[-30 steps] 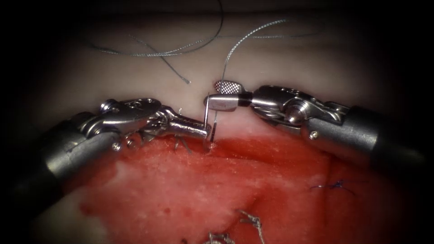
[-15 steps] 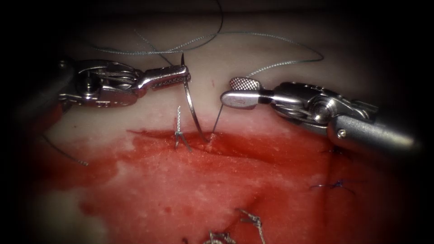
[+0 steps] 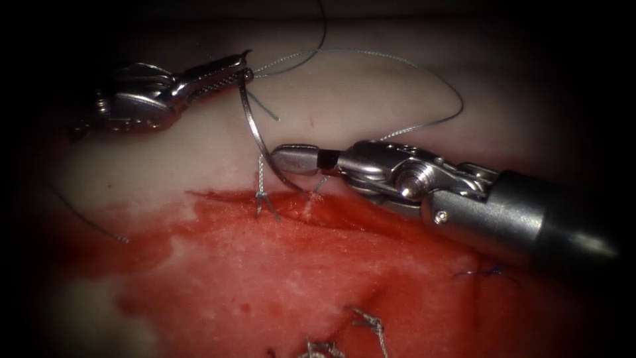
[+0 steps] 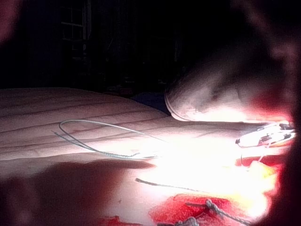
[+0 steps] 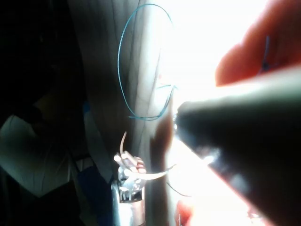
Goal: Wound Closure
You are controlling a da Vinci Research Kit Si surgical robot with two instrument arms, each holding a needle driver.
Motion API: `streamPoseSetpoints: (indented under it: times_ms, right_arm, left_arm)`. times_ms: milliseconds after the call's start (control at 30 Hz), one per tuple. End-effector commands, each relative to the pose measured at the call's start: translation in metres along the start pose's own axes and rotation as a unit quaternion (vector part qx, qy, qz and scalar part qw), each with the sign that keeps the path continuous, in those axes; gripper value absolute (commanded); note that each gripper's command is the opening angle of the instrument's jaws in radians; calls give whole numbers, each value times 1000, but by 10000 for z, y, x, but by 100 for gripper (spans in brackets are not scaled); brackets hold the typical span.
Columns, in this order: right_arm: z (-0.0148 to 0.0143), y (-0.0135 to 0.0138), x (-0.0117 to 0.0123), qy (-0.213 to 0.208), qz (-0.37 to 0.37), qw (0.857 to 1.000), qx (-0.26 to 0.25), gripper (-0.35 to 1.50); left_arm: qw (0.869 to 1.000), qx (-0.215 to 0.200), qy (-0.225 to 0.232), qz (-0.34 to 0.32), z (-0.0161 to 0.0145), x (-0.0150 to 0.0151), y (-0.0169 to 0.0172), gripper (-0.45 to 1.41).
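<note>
While the tissue (image 3: 278,278) already carries a knotted stitch with cut ends (image 3: 264,199) just left of the needle, the cut (image 3: 371,219) running rightward under red fluid (image 3: 318,252) looks unclosed, so I judge the closure part done. The right tool (image 3: 293,159), jaws together, holds nothing and lies just beside the needle's lower end. The left tool (image 3: 240,66) is clamped on the needle (image 3: 255,136) near its tip, and its tail end sits at the tissue. Thread (image 3: 397,63) loops above.
</note>
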State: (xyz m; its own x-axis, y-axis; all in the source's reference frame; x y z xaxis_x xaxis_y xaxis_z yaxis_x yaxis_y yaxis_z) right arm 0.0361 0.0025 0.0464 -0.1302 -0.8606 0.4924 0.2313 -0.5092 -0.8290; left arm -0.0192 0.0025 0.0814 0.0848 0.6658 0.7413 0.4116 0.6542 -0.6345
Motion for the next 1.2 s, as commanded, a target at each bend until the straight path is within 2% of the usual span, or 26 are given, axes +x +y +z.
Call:
streamPoseSetpoints:
  times_ms: [33,67,100,133,167,233,267,300,333,367,500,633,667,733,800,833,867,900,1000,1033,1067,1100,1200]
  right_arm:
    - [11,1,-10,11,-20,999,-27,-35]
    - [13,0,-8,19,-28,999,-42,-35]
    - [22,0,3,64,-39,990,-118,-35]
    - [22,0,3,64,-39,990,-118,-35]
    - [25,6,12,88,-52,980,-168,-35]
    - [25,14,17,103,-62,972,-199,-35]
    - [24,19,19,113,-57,969,-211,-35]
    - [21,29,25,136,-43,961,-236,-35]
    - [19,32,27,147,-38,957,-247,-35]
    - [15,39,30,161,-28,952,-259,-35]
    - [9,44,29,175,-14,947,-270,-35]
    - [-3,44,31,194,18,941,-276,-35]
    - [-7,44,32,201,30,939,-277,-35]
    - [-19,45,37,220,56,932,-281,-35]
    - [-26,45,38,230,73,928,-283,-35]
    - [-32,45,38,238,88,925,-283,-35]
    - [-36,44,39,243,96,923,-283,-35]
    - [-45,45,40,254,125,917,-280,-35]
    - [-62,45,43,281,195,902,-264,-35]
    - [-75,45,45,302,249,886,-249,-35]
    - [-80,45,45,309,266,880,-244,-35]
    - [-87,45,45,326,295,866,-239,-35]
    - [-104,45,44,366,319,839,-245,-35]
  left_arm:
    - [1000,-21,-8,-2,7,2,18,-45]
    - [1000,-29,-11,5,7,2,20,-45]
    - [998,-39,-11,48,4,3,29,-45]
    - [998,-39,-11,48,4,3,29,-45]
    - [994,-42,-10,103,0,8,35,-45]
    - [986,-43,-10,164,-5,17,38,-45]
    - [982,-36,-10,184,-8,21,39,-45]
    - [970,-15,-4,241,-15,32,41,-45]
    - [967,-4,-4,254,-19,36,43,-45]
    - [958,18,15,286,-27,47,45,-45]
    - [938,57,34,340,-44,67,49,-45]
    - [907,112,60,401,-62,85,54,-45]
    - [897,125,70,419,-67,90,56,-45]
    - [862,172,96,467,-80,102,62,-45]
    - [842,193,110,491,-89,108,66,-45]
    - [828,202,116,510,-95,113,70,-45]
    - [821,209,123,516,-100,116,72,-45]
    - [807,223,137,530,-109,123,78,-45]
    - [795,233,151,539,-119,129,84,-45]
    - [782,241,161,551,-123,131,87,-45]
    - [779,243,165,554,-125,132,89,-45]
    - [774,247,169,558,-126,132,90,-45]
    - [762,254,179,568,-129,133,95,-45]
